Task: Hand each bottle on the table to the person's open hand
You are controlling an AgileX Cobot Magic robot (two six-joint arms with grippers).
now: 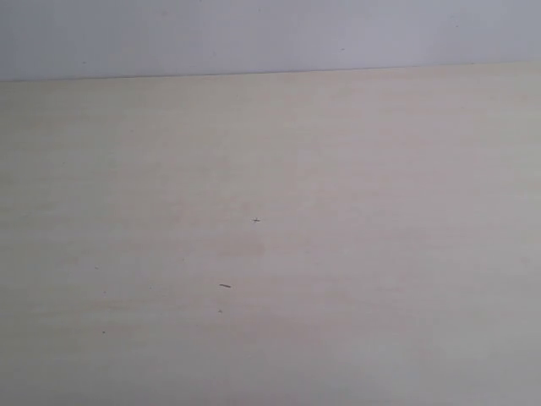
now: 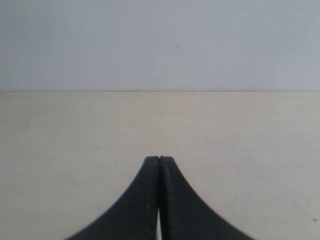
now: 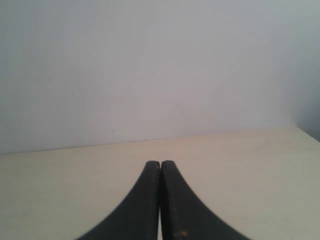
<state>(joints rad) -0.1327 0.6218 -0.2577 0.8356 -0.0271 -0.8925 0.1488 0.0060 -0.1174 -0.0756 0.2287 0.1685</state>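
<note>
Here, left hand (image 2: 159,158), right hand (image 3: 160,163), table (image 2: 75,130) beyond

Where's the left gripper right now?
The left gripper shows only in the left wrist view, shut, over the table, pointing toward its far edge and the wall.

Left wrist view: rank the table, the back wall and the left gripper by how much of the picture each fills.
1. table, the largest area.
2. wall, a somewhat smaller band.
3. left gripper, smallest, though it is nearest the camera, so its apparent size overstates it.
</note>
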